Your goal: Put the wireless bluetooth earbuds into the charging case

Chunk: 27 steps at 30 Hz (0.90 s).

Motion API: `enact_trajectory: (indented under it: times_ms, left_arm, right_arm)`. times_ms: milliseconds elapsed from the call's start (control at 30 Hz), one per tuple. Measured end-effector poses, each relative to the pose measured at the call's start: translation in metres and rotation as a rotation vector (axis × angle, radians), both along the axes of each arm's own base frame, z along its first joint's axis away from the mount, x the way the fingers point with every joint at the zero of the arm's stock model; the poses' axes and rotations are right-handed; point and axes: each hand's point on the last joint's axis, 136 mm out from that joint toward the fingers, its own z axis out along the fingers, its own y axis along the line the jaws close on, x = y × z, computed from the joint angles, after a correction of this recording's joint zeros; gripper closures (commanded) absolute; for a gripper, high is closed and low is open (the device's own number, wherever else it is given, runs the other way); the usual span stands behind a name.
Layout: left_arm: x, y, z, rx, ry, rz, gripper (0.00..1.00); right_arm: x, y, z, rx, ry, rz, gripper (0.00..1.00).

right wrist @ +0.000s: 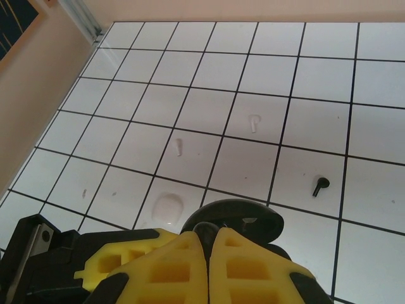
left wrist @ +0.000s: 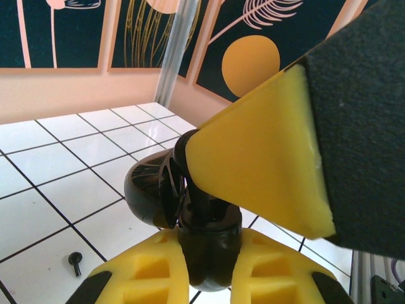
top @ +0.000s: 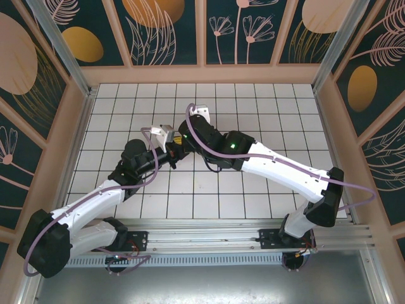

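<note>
While both arms are bunched up over the middle of the white tiled tabletop (right wrist: 304, 63), the left hand (left wrist: 209, 263) is clamped around the charging case (left wrist: 149, 190), a glossy black thing whose lid looks flipped open. Its two yellow fingers sit on either side of the case body, so that grip is pretty clear.

One earbud (right wrist: 321, 185) is plain to see: a tiny black piece with a short stem, lying by itself on a tile, near the case but not touching it or either hand.

The right hand (right wrist: 207, 244) comes in from above with its fingers squeezed together, no gap between them, and the tips are right down at the open case. From the left wrist camera one of those yellow fingers (left wrist: 266, 152) looms large, and its point meets the dark inside of the case. Something small and dark sits right at the tips, but honestly I can't tell if that's the other earbud pinched there or just part of the case.

From overhead, the two hands meet just left of the tabletop's centre.
</note>
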Motion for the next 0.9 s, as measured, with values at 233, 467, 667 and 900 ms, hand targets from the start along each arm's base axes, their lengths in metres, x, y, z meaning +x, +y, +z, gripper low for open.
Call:
enact_trajectory:
  times_ms: [233, 467, 667, 900]
  left_arm:
    - [0.0005, 0.0002, 0.0031, -0.007, -0.011, 0.002, 1.00]
    - [0.0008, 0.0003, 0.0048, -0.011, -0.018, 0.004, 1.00]
    - [0.0012, 0.0000, 0.0037, -0.010, -0.015, 0.003, 1.00]
    - [0.0017, -0.0003, 0.0021, -0.007, -0.011, 0.004, 1.00]
  right_arm:
    - [-0.0001, -0.0035, 0.0059, -0.017, -0.017, -0.012, 0.94]
    - [-0.0011, -0.0047, 0.0072, -0.035, -0.025, -0.004, 0.94]
    - [-0.0019, -0.0052, 0.0065, -0.046, -0.025, 0.002, 0.94]
    - [-0.0026, -0.0036, 0.0028, -0.052, -0.015, 0.007, 0.93]
